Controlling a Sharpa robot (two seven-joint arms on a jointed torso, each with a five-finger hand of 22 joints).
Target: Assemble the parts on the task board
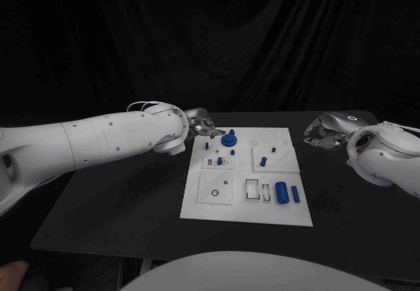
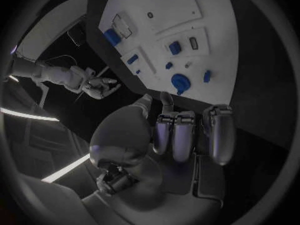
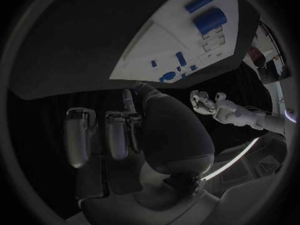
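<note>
— Now, where is the round blue part [image 1: 228,140] relative to your left hand [image 1: 202,126]?
— Standing on the task board [image 1: 297,212], just beyond your fingertips [image 2: 166,99], apart from them.
— And the fingers?
— Your left fingers are curled in, holding nothing. Your right hand [image 1: 325,131] hangs beside the board's far edge, curled in, empty.

Left arm [image 1: 96,142]: white, reaches in from the left across the table; its silver left hand [image 1: 202,126] hangs at the far left corner of the board, fingers curled in, nothing held.

Right arm [image 1: 385,159]: white, bent at the right edge; its silver right hand [image 1: 326,132] rests off the board's far right side, fingers curled in, holding nothing.
</note>
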